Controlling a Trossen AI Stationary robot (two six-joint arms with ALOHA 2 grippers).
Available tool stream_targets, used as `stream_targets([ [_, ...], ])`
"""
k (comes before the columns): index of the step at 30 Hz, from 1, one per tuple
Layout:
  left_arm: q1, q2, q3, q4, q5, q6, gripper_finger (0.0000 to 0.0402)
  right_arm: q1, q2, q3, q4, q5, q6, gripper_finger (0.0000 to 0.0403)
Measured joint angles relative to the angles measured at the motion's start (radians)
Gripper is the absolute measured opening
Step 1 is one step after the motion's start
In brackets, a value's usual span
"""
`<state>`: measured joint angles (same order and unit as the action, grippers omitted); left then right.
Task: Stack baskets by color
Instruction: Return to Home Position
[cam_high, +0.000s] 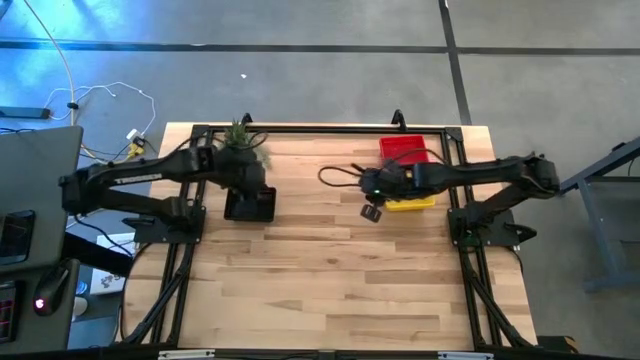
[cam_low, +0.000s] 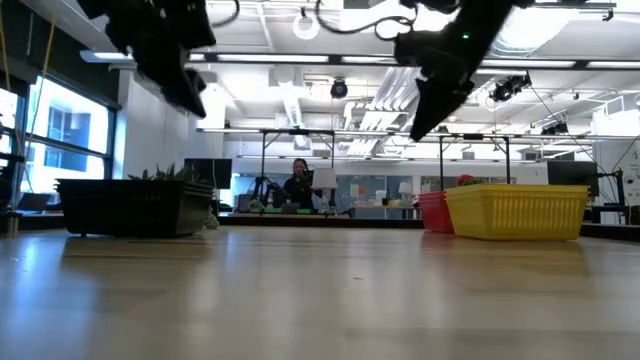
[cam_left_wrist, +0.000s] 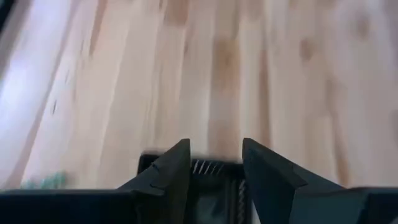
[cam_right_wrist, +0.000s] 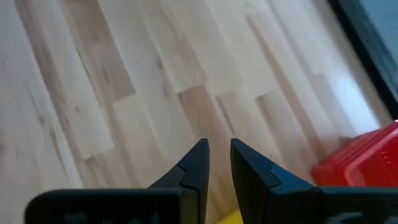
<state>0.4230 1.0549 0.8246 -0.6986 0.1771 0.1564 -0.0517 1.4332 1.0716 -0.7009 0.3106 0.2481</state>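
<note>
A black basket (cam_high: 250, 205) rests with its bottom on the table's far left part, and a green potted plant (cam_high: 240, 140) stands behind it. My left gripper (cam_left_wrist: 214, 146) hangs open above this basket (cam_left_wrist: 208, 169), clear of it and with nothing between its fingers. At the far right, a yellow basket (cam_high: 412, 202) sits on the table just in front of a red basket (cam_high: 405, 150). Left of the yellow basket, my right gripper (cam_high: 372, 211) hovers over bare wood, its fingers a narrow gap apart and empty (cam_right_wrist: 217, 146). Whether any basket has others stacked inside it cannot be told.
A black metal frame (cam_high: 330, 127) runs along the table's far edge and down both sides. A dark cable (cam_high: 340, 175) loops in the air left of the red basket. Bare wooden tabletop (cam_high: 330, 280) fills the middle and the near half.
</note>
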Motion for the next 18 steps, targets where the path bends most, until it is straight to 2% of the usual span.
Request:
stream_targets([
  [4,-0.045,-0.088,-0.054,0.136,0.025,-0.052,0.0131,0.0,-0.153,-0.169,0.128,0.0,0.008,0.0053],
  [11,-0.106,-0.275,-0.275,0.417,0.024,-0.145,0.0131,0.002,-0.453,-0.462,0.385,-0.058,0.039,0.0053],
  [18,-0.132,-0.427,-0.436,0.563,0.022,-0.222,0.0131,0.002,-0.68,-0.654,0.614,-0.118,0.009,0.0053],
])
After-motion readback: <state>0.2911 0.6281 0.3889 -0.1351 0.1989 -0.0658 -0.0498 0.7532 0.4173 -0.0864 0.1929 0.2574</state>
